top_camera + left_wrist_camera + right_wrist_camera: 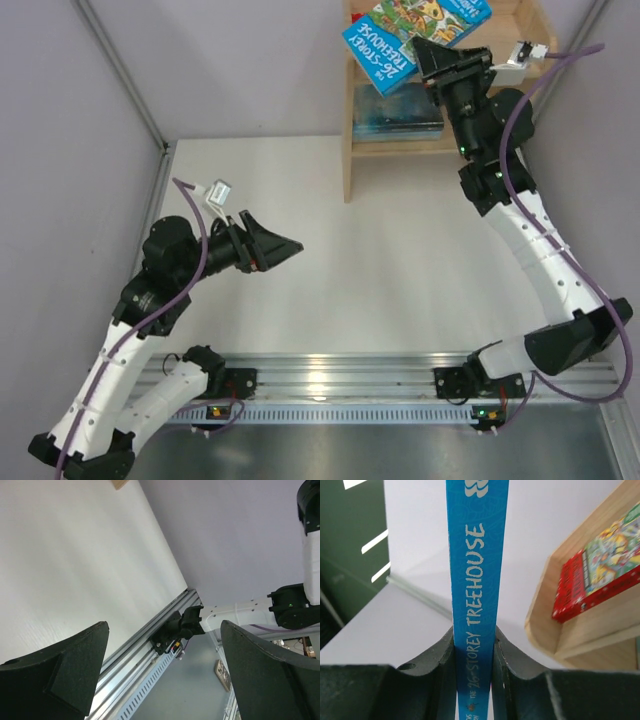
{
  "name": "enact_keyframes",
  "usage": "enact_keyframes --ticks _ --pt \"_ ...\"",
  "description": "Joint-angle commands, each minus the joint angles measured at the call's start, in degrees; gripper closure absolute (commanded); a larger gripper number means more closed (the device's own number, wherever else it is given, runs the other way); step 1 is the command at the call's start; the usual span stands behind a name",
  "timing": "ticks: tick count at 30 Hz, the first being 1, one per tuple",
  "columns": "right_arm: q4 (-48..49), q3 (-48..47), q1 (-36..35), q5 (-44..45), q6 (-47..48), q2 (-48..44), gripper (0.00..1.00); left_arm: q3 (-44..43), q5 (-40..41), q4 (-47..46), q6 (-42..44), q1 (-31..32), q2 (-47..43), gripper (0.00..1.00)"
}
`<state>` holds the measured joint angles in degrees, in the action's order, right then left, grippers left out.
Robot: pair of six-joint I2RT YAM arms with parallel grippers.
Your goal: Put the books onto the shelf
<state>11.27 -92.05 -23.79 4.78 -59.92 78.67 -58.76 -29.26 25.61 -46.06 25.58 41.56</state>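
My right gripper is shut on a bright blue book and holds it in the air at the light wooden shelf's upper tier. In the right wrist view the blue spine stands upright, pinched between both fingers of the gripper. A red book lies flat on a tier of the shelf to the right. Dark teal and pale books are stacked on the lower tier. My left gripper hovers open over the bare table, nothing between its fingers.
The white table ends at a metal rail in front, where both arm bases sit. Grey walls close in the left and back. The right arm's base shows in the left wrist view.
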Motion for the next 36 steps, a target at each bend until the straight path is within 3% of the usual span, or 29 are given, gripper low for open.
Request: enact_keyframes --ticks 1,7,16,20,24,32,36 --pt "12.1 -5.7 0.0 14.9 -1.3 2.5 1.00 1.9 1.2 0.1 1.0 0.0 -1.0 0.01" --pt "17.8 -9.8 -0.4 21.5 1.0 9.6 1.00 2.3 0.3 0.8 3.3 0.0 -0.3 0.01" --pt "13.9 -14.8 -1.4 29.9 -2.1 17.0 1.00 5.1 -0.3 -0.5 4.5 0.0 -0.3 0.01" --pt "10.0 -22.2 -2.9 31.5 -3.0 22.1 1.00 4.6 -0.3 -0.4 5.7 0.0 1.2 0.01" --pt "3.3 -29.4 -4.8 33.5 -3.7 26.7 0.92 4.4 0.5 0.8 6.5 -0.1 1.9 0.01" --pt "-4.7 -30.6 -6.3 37.3 -8.5 28.3 0.81 5.9 0.8 0.3 5.8 -0.1 0.0 0.02" --pt "-5.5 -29.3 -7.3 40.7 -9.4 27.7 0.80 5.8 0.6 0.3 6.1 -0.1 0.5 0.01"
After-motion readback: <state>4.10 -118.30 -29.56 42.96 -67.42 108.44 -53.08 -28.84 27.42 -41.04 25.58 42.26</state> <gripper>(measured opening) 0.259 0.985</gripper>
